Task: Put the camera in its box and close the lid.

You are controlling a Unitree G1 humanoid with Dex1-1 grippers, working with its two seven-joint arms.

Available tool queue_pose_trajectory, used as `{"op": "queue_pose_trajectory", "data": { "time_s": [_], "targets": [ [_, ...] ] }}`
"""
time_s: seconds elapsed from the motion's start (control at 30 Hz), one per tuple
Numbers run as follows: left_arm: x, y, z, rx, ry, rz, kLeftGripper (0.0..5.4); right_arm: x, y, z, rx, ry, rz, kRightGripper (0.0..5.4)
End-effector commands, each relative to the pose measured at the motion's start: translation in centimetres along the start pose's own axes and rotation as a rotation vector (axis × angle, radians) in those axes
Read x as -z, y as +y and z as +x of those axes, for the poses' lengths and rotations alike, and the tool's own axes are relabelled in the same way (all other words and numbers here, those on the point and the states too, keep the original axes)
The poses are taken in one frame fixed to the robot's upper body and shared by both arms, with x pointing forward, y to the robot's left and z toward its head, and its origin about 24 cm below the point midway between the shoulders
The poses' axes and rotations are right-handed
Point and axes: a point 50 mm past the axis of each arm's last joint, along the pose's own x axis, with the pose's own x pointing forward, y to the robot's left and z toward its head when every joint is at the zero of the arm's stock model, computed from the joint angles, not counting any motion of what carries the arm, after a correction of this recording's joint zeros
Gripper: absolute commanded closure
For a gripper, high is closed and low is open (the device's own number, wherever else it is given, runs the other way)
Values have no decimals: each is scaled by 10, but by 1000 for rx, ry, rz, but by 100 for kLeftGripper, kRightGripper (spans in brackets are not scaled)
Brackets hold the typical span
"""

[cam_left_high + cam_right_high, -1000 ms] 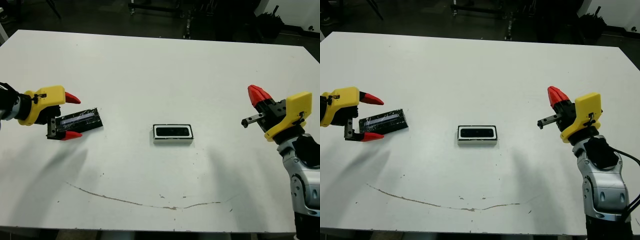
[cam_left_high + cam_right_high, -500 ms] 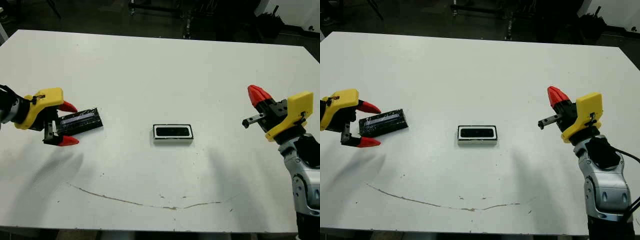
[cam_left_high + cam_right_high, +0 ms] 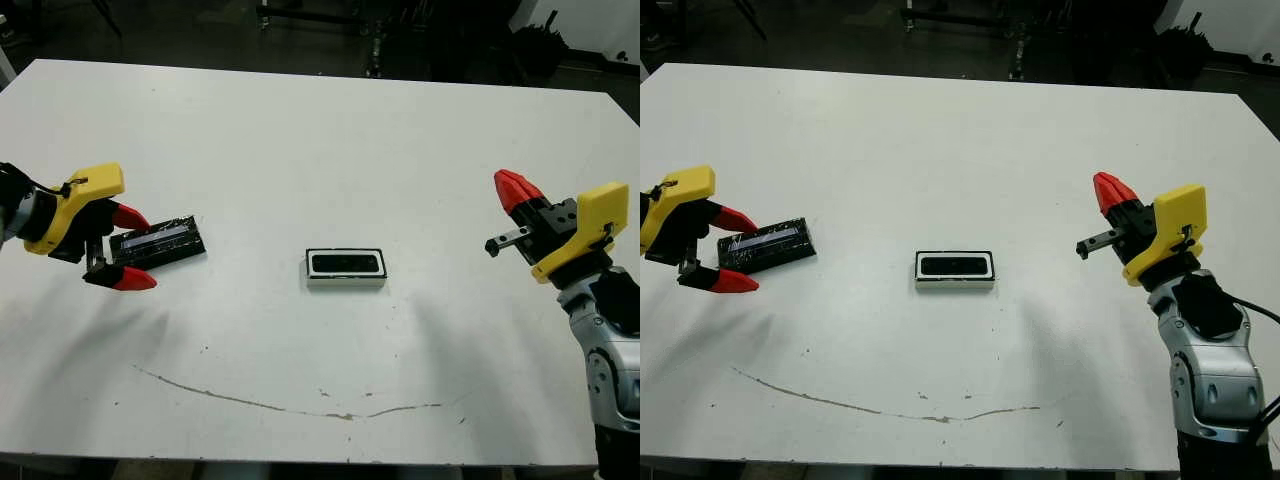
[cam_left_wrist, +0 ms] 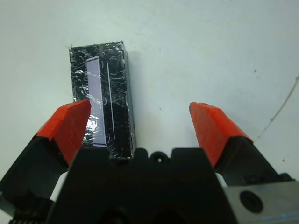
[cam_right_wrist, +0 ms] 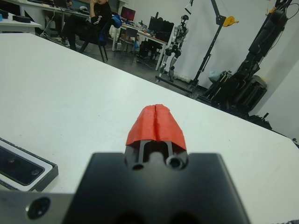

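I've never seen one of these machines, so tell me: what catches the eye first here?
Two yellow tools with red fingertips flank a wide white table: the left tool stands open at the end of a glossy flat black rectangular lid, while the right tool hovers shut, holding nothing. Between them lies a small white-lined box with a slim black camera inside.

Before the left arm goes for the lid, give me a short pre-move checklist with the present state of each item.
1. Slim black camera seated inside the white-lined box: ok.
2. Glossy black rectangular lid off the box, lying flat on the white table: ok.
3. Left gripper open: ok.
4. Lid between the left gripper's fingers: not ok; in the left wrist view it lies under one red fingertip, off centre.
5. Right gripper shut, holding nothing, apart from the box: ok.
6. Nothing lying between lid and box: ok.
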Motion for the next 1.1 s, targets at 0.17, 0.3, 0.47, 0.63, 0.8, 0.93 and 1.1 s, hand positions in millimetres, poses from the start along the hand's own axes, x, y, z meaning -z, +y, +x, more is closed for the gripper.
{"op": "queue_pose_trajectory", "data": {
  "time_s": [0.17, 0.3, 0.47, 0.63, 0.8, 0.93, 1.1],
  "targets": [
    [2, -4, 8, -63, 3, 10, 56, 1, -3, -2, -4, 33, -7, 540],
    [3, -6, 13, -166, 6, 70, 114, 1, -3, -2, -10, 29, 4, 540],
    [-1, -9, 14, -181, 15, 123, 187, 1, -3, -2, -10, 30, -11, 540],
    [-2, -8, 13, -116, 38, 126, 261, 1, -4, -2, -11, 34, 8, 540],
    [-2, -7, 12, -94, 71, 141, 332, 0, -4, -3, -11, 31, 0, 540],
    [-6, -7, 9, -59, 97, 152, 390, 0, -4, -2, -10, 32, -4, 540],
    [-6, -5, 7, -32, 77, 130, 464, 0, -3, -1, -15, 26, 0, 540]
  ]
}}
